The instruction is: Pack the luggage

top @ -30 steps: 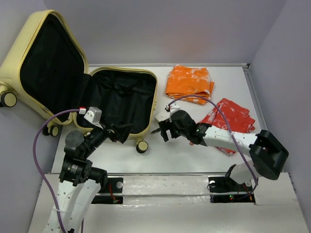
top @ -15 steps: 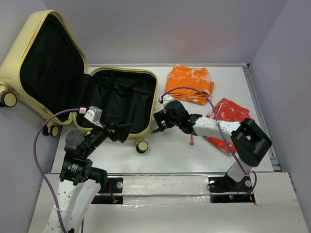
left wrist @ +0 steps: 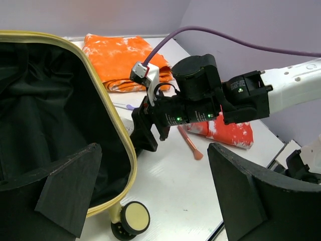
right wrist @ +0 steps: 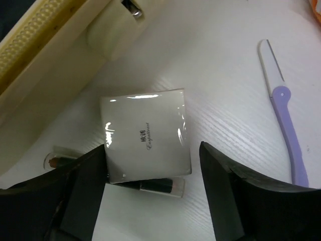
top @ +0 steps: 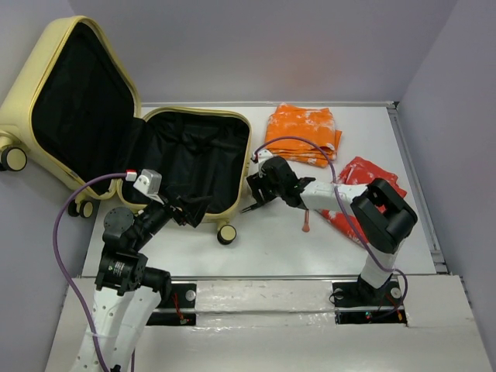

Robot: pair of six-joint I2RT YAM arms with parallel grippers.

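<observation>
Spread fingers (right wrist: 75,201) on the right gripper (right wrist: 153,148), one on each side of a white square packet (right wrist: 145,138) lying flat on the table (top: 271,252); left one at the packet's edge, right one just clear of it, no pinch visible. Wide-apart fingers (left wrist: 65,191) on the left gripper (left wrist: 153,150) too, with nothing between them. Pale yellow luggage (top: 19,101) at the far left, lying open: lid tilted up and back toward the far left corner, base flat on the table with its black lining showing. Caster wheel (top: 225,234) at the base's near right corner. Left gripper poised at the near rim of the base, pointing toward the right arm. Right gripper low over the table, just beside the right wall of the base. Under the packet's near edge, a slim dark tube (right wrist: 155,187); to the left, near the suitcase wall, the same tube's other end, clear and brownish inside (right wrist: 57,161). Right of the packet and apart from it, a purple-handled razor (right wrist: 288,130). Farther right on the bare table, a thin pink stick (top: 308,225). At the far side, a folded orange cloth (top: 302,133); to the right, partly under the right arm, a folded red-and-white cloth (top: 372,186).
</observation>
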